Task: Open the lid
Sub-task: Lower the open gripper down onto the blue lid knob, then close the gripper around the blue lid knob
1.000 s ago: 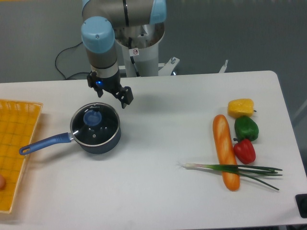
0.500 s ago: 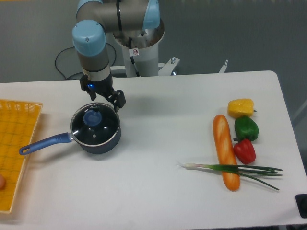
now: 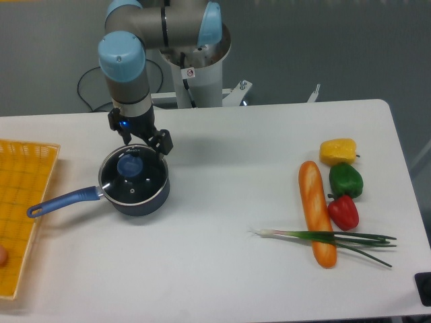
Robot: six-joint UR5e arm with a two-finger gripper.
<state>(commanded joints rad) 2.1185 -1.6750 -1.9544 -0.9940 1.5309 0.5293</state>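
Glass, clear and round with a thin metal rim, the lid (image 3: 134, 177) sits closed on a dark blue saucepan (image 3: 138, 195) at about 9 o'clock on the white table (image 3: 222, 269). Its round blue knob (image 3: 130, 165) stands slightly toward 11 o'clock of the lid's middle, and a small vent hole shows near the glass's near edge. The pan's long blue handle (image 3: 57, 202) runs out toward 8 o'clock, its tip reaching over the rim of a flat orange mesh tray (image 3: 23, 202) at the table's left edge.

At roughly 12 o'clock of the pan the black gripper (image 3: 151, 142) hangs from a grey arm with pale blue joint caps (image 3: 122, 57); a small blue light glows on its wrist. Its fingers (image 3: 163, 142) point down beside the lid's far rim, not around the knob. The jaws stand wide open, and nothing is seen held between them.

Toward 3 o'clock lies a group of smooth toy foods: a long orange-brown baguette (image 3: 316, 212), a yellow pepper (image 3: 338, 151), a green pepper (image 3: 346, 180) and a red pepper (image 3: 343, 211) in a column just beside the loaf. Thin green spring onions (image 3: 330, 237) lie across the baguette's lower end.
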